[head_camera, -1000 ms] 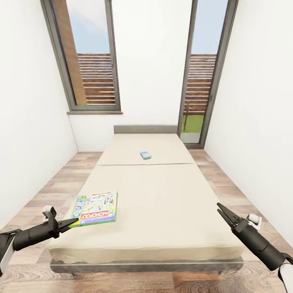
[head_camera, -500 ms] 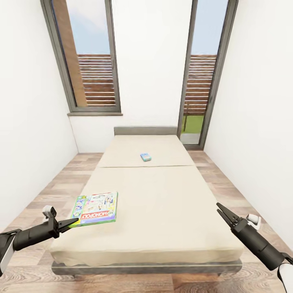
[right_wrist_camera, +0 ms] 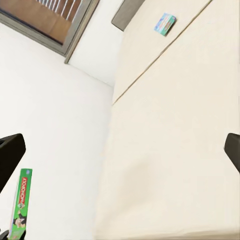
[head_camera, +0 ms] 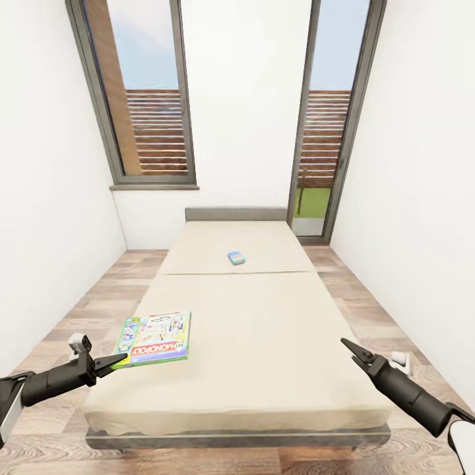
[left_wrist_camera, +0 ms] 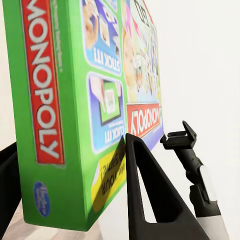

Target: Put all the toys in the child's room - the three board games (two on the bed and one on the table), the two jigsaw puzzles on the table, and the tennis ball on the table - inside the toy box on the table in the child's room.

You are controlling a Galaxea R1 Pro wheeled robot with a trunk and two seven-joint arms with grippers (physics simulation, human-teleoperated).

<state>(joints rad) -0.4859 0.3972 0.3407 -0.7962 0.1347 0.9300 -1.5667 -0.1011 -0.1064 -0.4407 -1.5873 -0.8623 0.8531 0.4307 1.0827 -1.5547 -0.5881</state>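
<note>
Right gripper (head_camera: 348, 349) now nearer mid-bed, jaws apart. Left gripper (head_camera: 116, 360) clamps green board game (head_camera: 154, 337) by its corner above bed (head_camera: 264, 316); shallow hold risks slipping. Blue board game (head_camera: 236, 257) far.

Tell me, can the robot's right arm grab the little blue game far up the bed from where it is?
Probably not. The little blue game lies far up the bed, while the right gripper hovers near the foot. Nothing blocks it; it looks too far away.
</note>
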